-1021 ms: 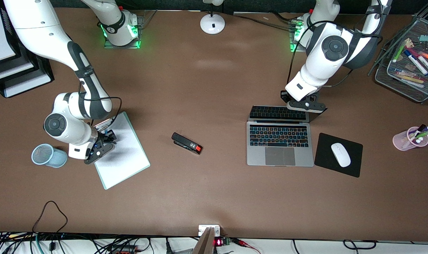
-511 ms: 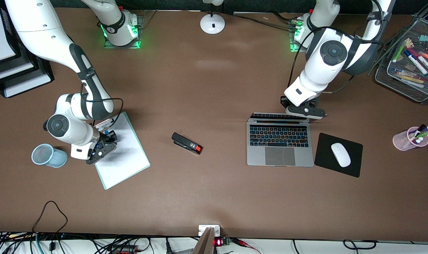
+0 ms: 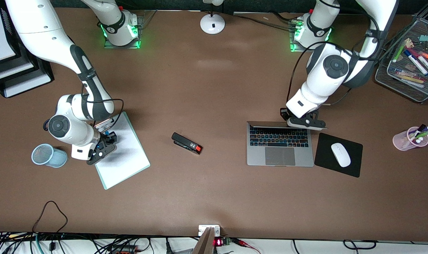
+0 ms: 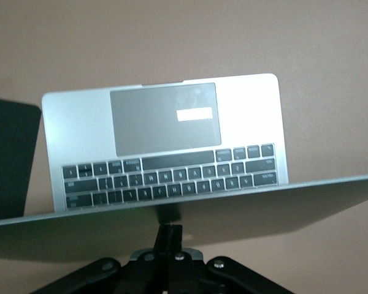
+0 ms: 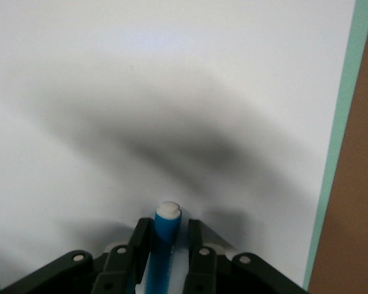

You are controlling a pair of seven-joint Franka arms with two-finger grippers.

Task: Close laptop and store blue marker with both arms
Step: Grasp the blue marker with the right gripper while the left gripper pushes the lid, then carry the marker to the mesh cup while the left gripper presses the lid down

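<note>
No readable text, brand, number or sign anywhere. Only backlit key legends on the laptop (image 3: 280, 145) keyboard, too small to make out in the front view and too blurred in the left wrist view. Small white marks on the black stapler (image 3: 187, 143), illegible. A glowing red display on a small board (image 3: 218, 242) at the desk (image 3: 214, 197) edge nearest the front camera, its characters unclear. Faint lettering on the arms' dark bands, unreadable.
</note>
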